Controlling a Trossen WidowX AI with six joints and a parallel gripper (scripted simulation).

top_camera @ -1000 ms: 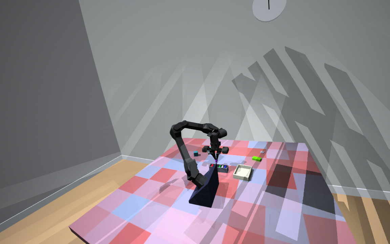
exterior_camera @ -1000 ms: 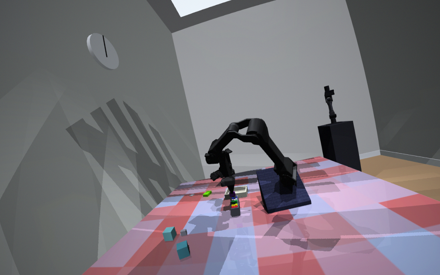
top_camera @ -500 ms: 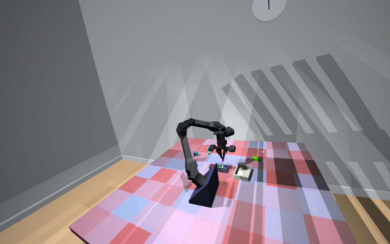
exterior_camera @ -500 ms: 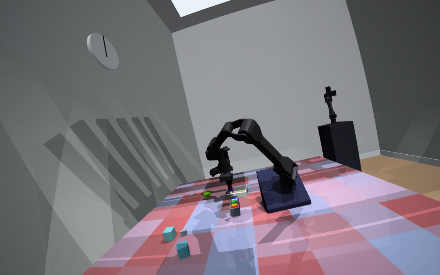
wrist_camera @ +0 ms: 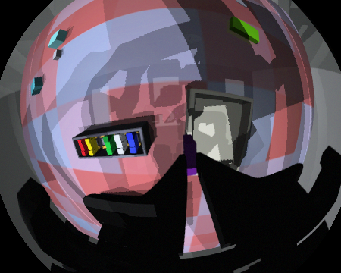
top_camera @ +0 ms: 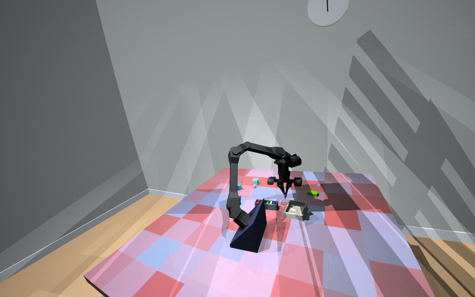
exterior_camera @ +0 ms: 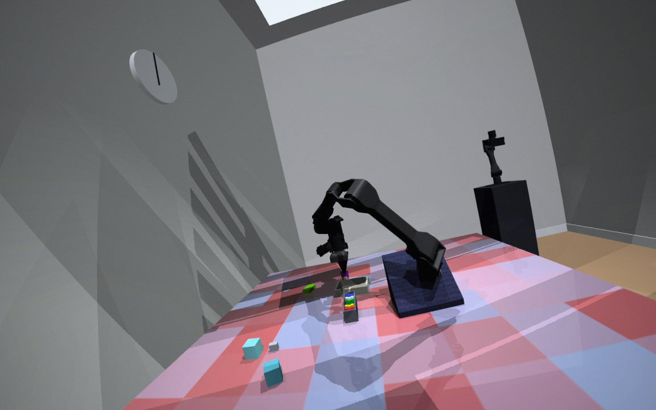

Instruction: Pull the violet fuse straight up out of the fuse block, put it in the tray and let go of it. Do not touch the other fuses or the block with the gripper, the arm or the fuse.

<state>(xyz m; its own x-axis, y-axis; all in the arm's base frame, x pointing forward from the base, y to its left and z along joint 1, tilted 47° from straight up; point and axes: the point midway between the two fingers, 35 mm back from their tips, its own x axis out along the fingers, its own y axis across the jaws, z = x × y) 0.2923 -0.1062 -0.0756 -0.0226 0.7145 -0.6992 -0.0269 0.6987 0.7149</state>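
Top view first: the arm arches over the checkered table and the gripper points straight down, pinching the fuse, a violet sliver at its tip. It hangs in the air between the block and the tray, closer to the tray's near rim, and touches neither. From where I stand this looks like the carry step: the fuse is out of its slot and is on the way across. Exterior view, from the other side: the gripper sits above the tray, with the fuse just over its near edge, and the block lies well apart in front, its other fuses in a row. A green bar and two teal cubes lie off to the side, out of the way. Wrist view: the fingers are pressed onto the fuse, which stands upright against the tray's left wall line; the block is off to the left with red, yellow, green, white and blue fuses seated and a gap among them. Next, I'd say, the gripper needs a little more travel to get fully over the tray's floor, then a lowering and a release, keeping the fuse off the tray wall on the way down.
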